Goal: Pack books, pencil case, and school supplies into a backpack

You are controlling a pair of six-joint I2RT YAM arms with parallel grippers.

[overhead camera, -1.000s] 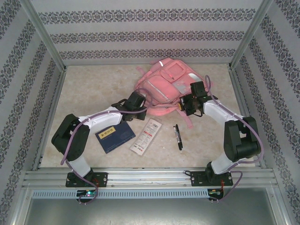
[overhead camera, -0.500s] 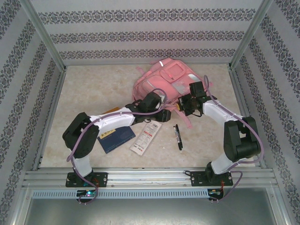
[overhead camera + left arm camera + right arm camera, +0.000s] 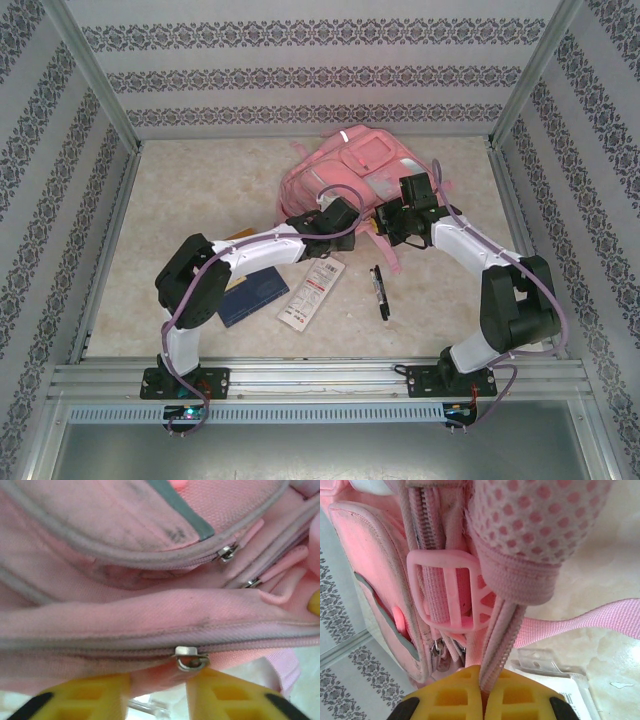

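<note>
The right gripper [image 3: 482,692] is clamped on a strap [image 3: 496,645] at the 4 o'clock edge of the backpack [image 3: 350,170], which lies toward 12 o'clock on the table [image 3: 200,200], apparently to anchor it, while the left gripper [image 3: 157,682], jaws parted, brackets a zipper pull [image 3: 190,658] at 6 o'clock, probably to open it.

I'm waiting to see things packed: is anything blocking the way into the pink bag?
The zip of the backpack looks closed, its pull right in front of the left gripper. The left arm also passes above part of the booklet on the table.
</note>
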